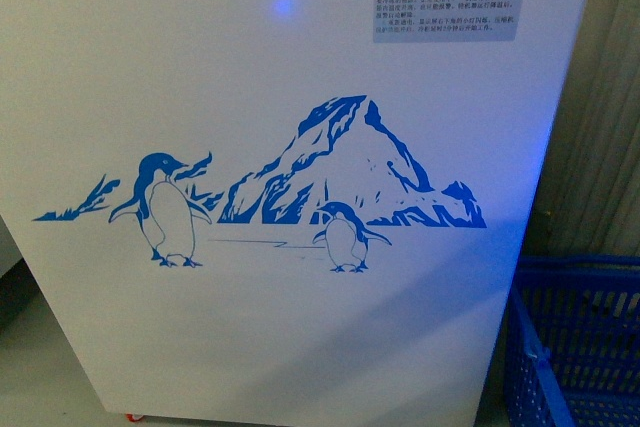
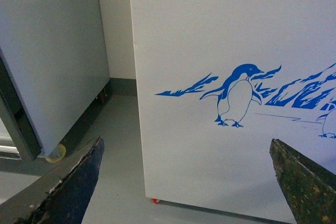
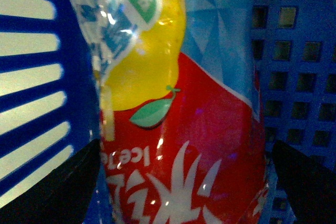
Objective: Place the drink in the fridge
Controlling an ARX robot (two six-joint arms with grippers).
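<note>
The fridge fills the front view: a white front wall with a blue penguin-and-mountain decal; its lid and baskets are out of view. It also shows in the left wrist view. My left gripper is open and empty, low, facing the fridge's lower corner. The drink fills the right wrist view: a blue, yellow and red label, very close, inside a blue basket. My right gripper is open with its fingers either side of the bottle. The cap is out of view.
A blue slatted plastic basket stands on the floor right of the fridge. A taller plain grey-white cabinet stands left of the fridge, with a strip of grey floor between them.
</note>
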